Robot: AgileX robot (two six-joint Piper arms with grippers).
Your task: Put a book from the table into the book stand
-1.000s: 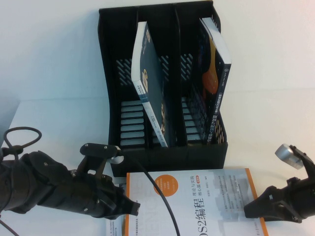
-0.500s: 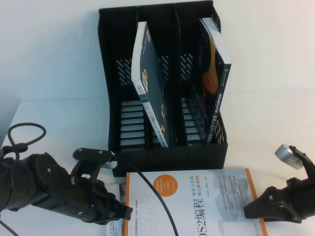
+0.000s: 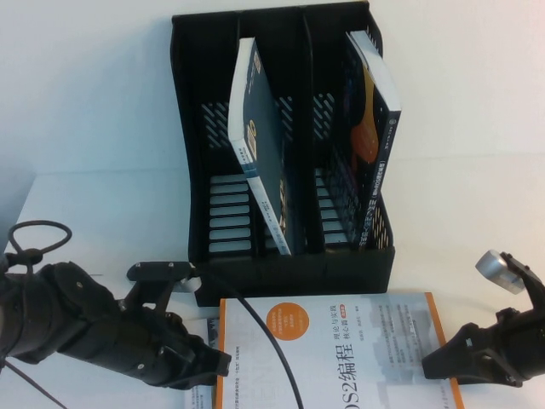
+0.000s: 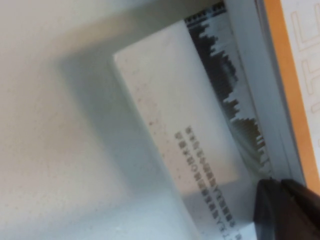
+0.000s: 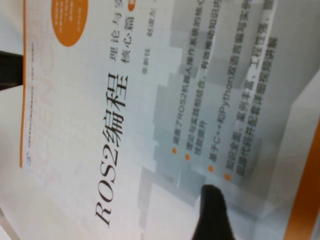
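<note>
A white and orange book (image 3: pixel 341 349) titled ROS2 lies flat at the table's front, before the black book stand (image 3: pixel 289 266). It fills the right wrist view (image 5: pixel 125 125). My left gripper (image 3: pixel 221 362) is low at the book's left edge with its fingers (image 4: pixel 282 205) together, over the corner of a second white book (image 4: pixel 190 125) that lies under the first. My right gripper (image 3: pixel 428 364) is at the book's right edge. One finger (image 5: pixel 215 210) lies on the cover and the other is hidden under the book.
The stand has three slots. A dark book (image 3: pixel 260 145) leans in the middle slot and another dark book (image 3: pixel 370 128) with an orange spot leans in the right slot. The left slot (image 3: pixel 226 213) holds nothing. A black cable (image 3: pixel 272 349) crosses the flat book.
My left arm has sunk lower and drawn back a little towards the front left. The right arm and the books have not moved.
</note>
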